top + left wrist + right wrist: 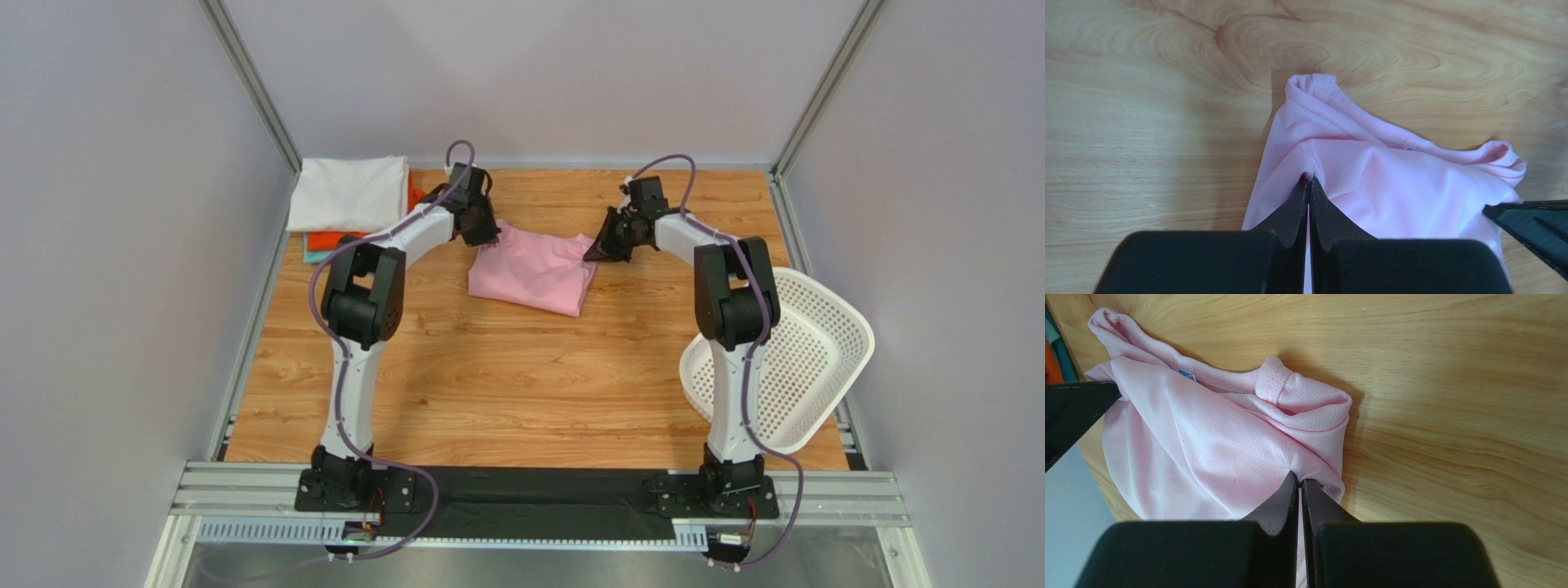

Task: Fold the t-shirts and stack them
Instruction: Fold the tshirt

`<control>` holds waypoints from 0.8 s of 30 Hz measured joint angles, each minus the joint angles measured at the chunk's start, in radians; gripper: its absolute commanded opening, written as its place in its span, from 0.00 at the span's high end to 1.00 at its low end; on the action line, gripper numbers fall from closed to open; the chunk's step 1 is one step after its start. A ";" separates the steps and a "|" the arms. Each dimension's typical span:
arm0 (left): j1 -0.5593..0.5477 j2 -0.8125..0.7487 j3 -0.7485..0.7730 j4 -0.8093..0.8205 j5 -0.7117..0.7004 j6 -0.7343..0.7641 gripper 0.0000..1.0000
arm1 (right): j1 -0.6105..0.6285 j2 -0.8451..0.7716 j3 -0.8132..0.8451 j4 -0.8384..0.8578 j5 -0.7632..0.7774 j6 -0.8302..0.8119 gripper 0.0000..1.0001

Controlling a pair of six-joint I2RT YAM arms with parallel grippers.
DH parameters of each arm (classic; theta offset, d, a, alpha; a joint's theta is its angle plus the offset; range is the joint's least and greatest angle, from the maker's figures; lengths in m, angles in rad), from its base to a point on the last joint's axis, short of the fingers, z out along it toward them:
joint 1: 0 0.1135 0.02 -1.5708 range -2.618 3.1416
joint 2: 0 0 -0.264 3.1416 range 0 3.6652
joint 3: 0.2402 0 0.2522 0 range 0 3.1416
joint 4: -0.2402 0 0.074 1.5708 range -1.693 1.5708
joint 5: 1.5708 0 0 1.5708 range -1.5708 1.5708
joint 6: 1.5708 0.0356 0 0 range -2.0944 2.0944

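A wooden table (491,392) fills the view from above, with two black-and-white arms reaching away from its near edge. A white perforated basket (822,355) sits tilted at the table's right side, well behind the right gripper (1298,478) and back toward its arm's base. A stack of folded t-shirts (350,192), white on top, lies just to the outer left of the left gripper (1308,180), likely the pile that finished shirts join. Between the two grippers lies the pink t-shirt (534,272), loosely bunched and only partly folded. Each gripper is pinched fully closed on a pucker of its cloth – the left at the shirt's left edge, the right at its right edge near the collar. Holding both sides at once probably lets the arms move the fabric together without it twisting. A small blue neck label (1187,373) shows inside the collar, ahead and left of the right gripper's tips.
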 measured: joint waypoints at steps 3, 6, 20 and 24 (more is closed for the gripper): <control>0.002 0.015 -0.019 -0.003 0.026 -0.006 1.00 | 0.002 0.000 0.000 0.000 -0.005 -0.014 1.00; 0.007 0.015 -0.031 0.005 0.047 -0.014 1.00 | 0.007 0.000 0.000 -0.006 -0.010 -0.028 1.00; -0.035 -0.354 -0.569 0.076 0.060 -0.071 1.00 | 0.091 -0.193 -0.287 0.010 -0.019 -0.058 1.00; -0.106 -0.562 -0.782 0.019 0.011 -0.101 1.00 | 0.150 -0.314 -0.422 -0.024 0.012 -0.081 1.00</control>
